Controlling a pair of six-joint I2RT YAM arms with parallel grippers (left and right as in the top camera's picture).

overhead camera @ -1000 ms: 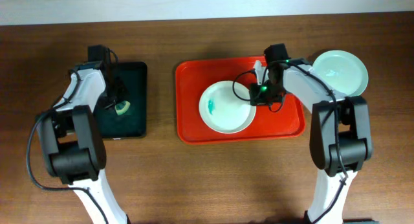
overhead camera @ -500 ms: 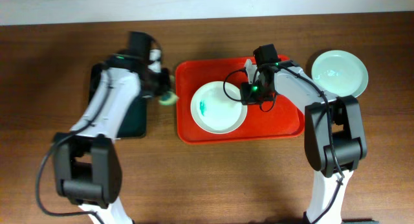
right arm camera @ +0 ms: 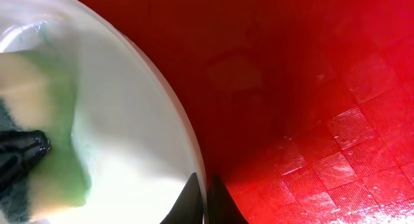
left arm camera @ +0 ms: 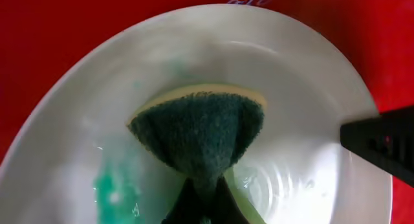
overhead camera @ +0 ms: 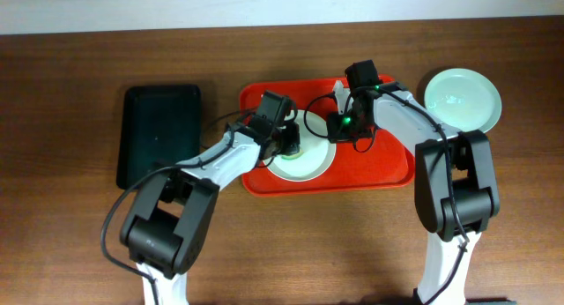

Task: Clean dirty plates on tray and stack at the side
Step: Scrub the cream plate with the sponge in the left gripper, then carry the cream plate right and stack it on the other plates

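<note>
A white plate (overhead camera: 310, 159) lies on the red tray (overhead camera: 388, 164). My left gripper (overhead camera: 286, 145) is shut on a green-and-yellow sponge (left arm camera: 200, 130) and presses it onto the plate (left arm camera: 304, 94), next to a teal smear (left arm camera: 113, 188). My right gripper (overhead camera: 333, 129) is shut on the plate's right rim (right arm camera: 191, 153), its fingers (right arm camera: 202, 198) pinching the edge over the tray (right arm camera: 310, 88). The sponge also shows in the right wrist view (right arm camera: 32, 120). A second pale-mint plate (overhead camera: 463, 98) sits on the table to the right of the tray.
A black rectangular tray (overhead camera: 159, 133) lies on the wooden table to the left of the red tray. The two arms reach in over the tray from both sides.
My left arm has swung right from the black tray, carrying the sponge onto the plate. My right gripper shifted the plate slightly left, then held still on its rim.
</note>
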